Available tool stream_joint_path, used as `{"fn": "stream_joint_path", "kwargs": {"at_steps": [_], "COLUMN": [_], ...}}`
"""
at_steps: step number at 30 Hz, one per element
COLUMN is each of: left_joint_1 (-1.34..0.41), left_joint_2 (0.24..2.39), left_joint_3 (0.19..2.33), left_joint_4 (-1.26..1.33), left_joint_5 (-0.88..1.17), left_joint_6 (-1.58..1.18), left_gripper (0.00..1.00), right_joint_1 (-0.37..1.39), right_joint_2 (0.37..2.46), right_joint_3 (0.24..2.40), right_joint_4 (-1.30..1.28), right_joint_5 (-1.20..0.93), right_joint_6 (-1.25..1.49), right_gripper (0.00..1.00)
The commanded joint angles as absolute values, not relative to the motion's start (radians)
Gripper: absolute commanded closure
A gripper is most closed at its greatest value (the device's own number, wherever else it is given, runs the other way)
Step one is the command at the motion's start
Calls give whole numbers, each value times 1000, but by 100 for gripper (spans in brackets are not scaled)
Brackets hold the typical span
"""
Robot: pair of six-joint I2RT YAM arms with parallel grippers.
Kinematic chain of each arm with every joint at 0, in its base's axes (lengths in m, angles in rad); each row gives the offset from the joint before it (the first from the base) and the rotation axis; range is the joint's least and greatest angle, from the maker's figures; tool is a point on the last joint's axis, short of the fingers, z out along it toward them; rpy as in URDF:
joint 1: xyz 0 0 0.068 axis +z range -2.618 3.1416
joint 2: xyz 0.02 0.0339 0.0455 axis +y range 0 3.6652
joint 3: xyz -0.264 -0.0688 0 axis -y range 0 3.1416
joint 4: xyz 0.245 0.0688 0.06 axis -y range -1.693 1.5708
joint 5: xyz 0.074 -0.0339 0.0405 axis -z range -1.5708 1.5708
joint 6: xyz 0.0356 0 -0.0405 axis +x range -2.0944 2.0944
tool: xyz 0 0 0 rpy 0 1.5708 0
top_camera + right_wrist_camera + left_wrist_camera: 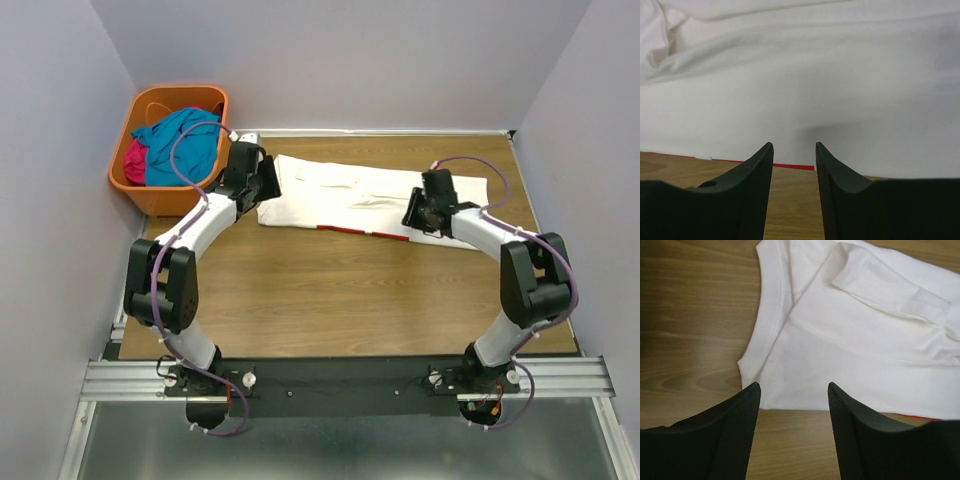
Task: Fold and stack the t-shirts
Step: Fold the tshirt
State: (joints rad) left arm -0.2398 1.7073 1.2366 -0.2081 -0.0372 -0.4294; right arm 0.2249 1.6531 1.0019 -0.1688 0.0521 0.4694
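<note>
Matt white cloth t-shirt [855, 355], wood-grain table [690, 315]

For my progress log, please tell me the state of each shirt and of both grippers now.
white t-shirt: folded lengthwise, flat on the table, red edge showing along the near side.
teal t-shirt: crumpled in the orange basket.
magenta t-shirt: crumpled in the same basket.
left gripper: open, empty.
right gripper: open, empty.

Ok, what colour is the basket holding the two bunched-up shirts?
The basket is orange; it shows best in the top external view.
</note>
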Motion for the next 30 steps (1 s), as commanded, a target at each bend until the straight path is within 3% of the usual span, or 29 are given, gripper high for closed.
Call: {"fn": "stream_joint_path", "kwargs": {"at_steps": [1, 11, 18, 20, 25, 30], "left_joint_1": [-273, -288, -290, -290, -288, -293], "left_joint_2": [1596, 1454, 1425, 1437, 1503, 1642], "left_joint_3": [1175, 1005, 943, 939, 948, 1034], "left_joint_4": [-201, -187, -179, -176, -173, -175], "left_joint_5": [-127, -140, -156, -150, -115, -61], "left_joint_6": [-393, -390, -376, -374, -380, -382], "left_gripper": [36, 37, 37, 37, 39, 41], "right_joint_1": [294, 435, 814, 850, 841, 770], "right_joint_2": [1752, 1936, 1885, 1878, 1778, 1711], "right_joint_3": [1040, 1111, 1199, 1294, 1345, 1185], "right_joint_4": [-302, -532, -657, -658, -706, -769], "right_joint_5": [179, 160, -136, -173, 75, 188], "right_joint_6": [402, 383, 552, 565, 514, 471], "right_gripper": [53, 52, 50, 50, 48, 48]}}
